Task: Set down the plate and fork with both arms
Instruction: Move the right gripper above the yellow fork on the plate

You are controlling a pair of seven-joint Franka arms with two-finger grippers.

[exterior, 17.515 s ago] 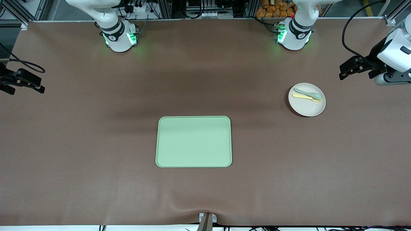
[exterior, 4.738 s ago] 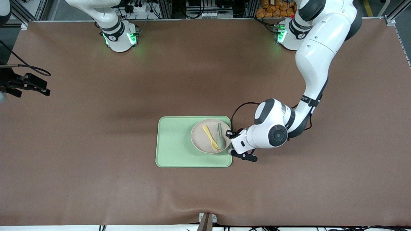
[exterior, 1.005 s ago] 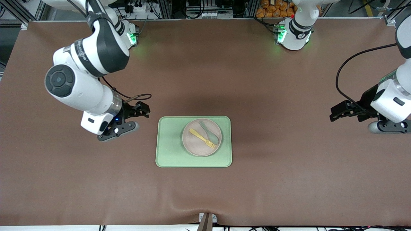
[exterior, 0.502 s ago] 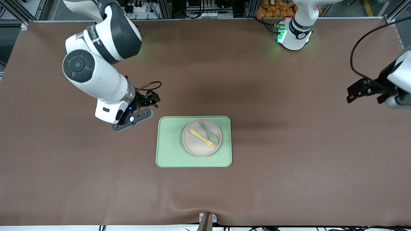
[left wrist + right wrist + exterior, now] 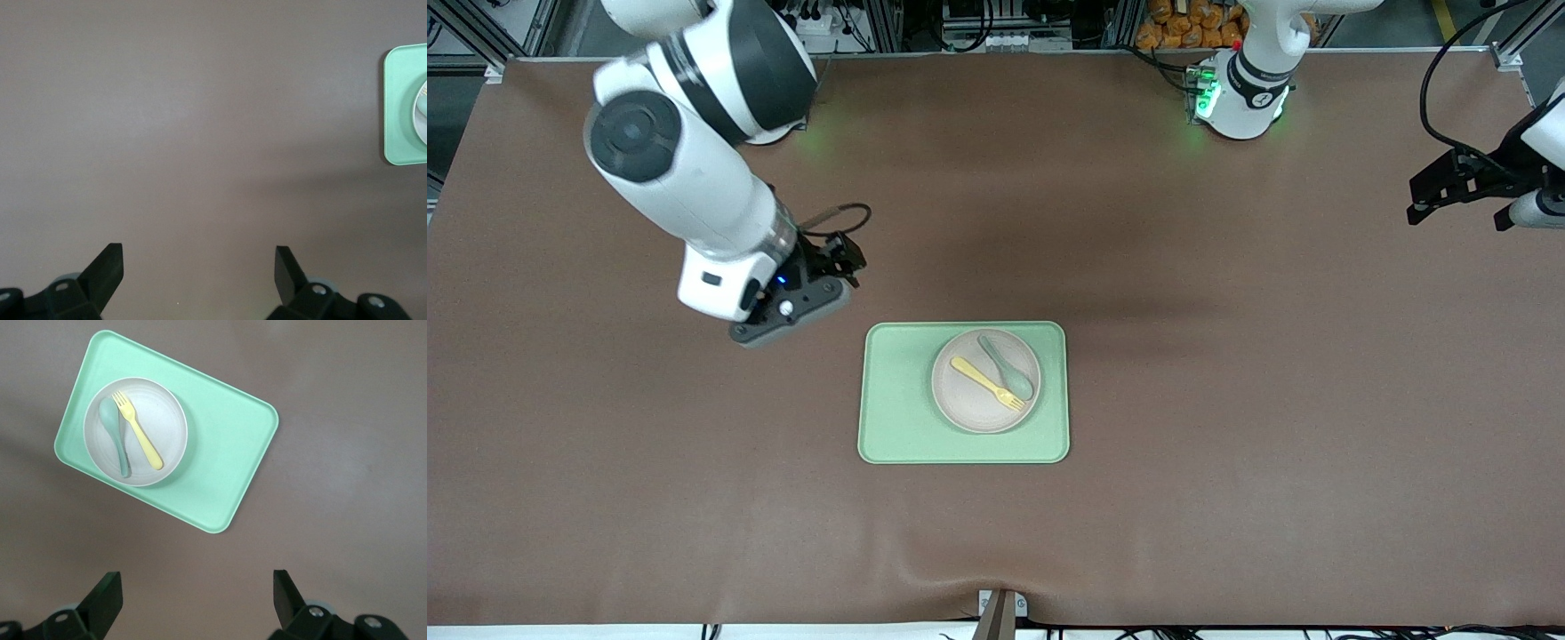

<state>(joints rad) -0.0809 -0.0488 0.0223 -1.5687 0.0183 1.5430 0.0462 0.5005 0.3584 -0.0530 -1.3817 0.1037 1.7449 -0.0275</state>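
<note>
1. I see the plate point(image 5: 985, 380) resting on the green tray point(image 5: 898, 427), toward the left arm's end of it.
2. The fork point(image 5: 987, 383) lies on the plate beside a spoon point(image 5: 1007, 366); I judge moving it is left.
3. My right gripper point(image 5: 831, 258) hangs empty, jaws apart, over bare table near the tray.
4. My left gripper point(image 5: 1449, 182) waits empty, jaws apart, over its table end.

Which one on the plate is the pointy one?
The pale yellow plastic fork; it has tines, while the grey-green spoon beside it ends in a rounded bowl.
</note>
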